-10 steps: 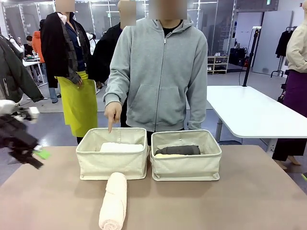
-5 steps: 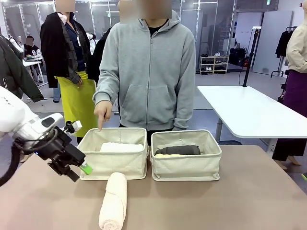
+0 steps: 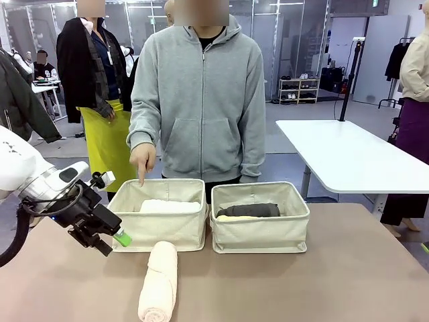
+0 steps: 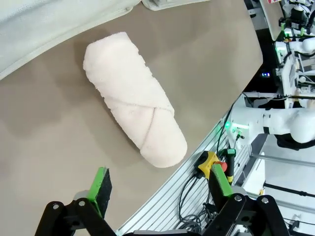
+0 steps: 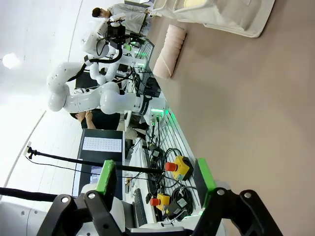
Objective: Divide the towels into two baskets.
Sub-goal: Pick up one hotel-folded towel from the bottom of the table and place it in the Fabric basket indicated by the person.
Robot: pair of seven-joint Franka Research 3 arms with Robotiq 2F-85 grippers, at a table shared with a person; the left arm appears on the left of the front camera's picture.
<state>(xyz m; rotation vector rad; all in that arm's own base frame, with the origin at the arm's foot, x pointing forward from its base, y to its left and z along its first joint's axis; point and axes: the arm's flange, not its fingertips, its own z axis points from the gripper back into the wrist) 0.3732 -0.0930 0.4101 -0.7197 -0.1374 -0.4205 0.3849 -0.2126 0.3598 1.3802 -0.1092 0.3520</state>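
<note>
The cream towel (image 3: 159, 280) lies on the table just in front of the left basket (image 3: 158, 223), rolled tight, fluffy terry, a folded flap crossing its near half; its long axis runs from the basket wall toward the robot's edge. The left gripper (image 3: 107, 231) hovers just to the towel's left, beside that basket's front corner, jaws spread wide and empty. In the left wrist view the towel (image 4: 135, 117) sits ahead of the fingers (image 4: 101, 184), slanted across their gap, so I'd say a wrist turn is needed. The right gripper (image 5: 155, 181) is far off, also wide open. A person's hand (image 3: 142, 159) points at the left basket.
</note>
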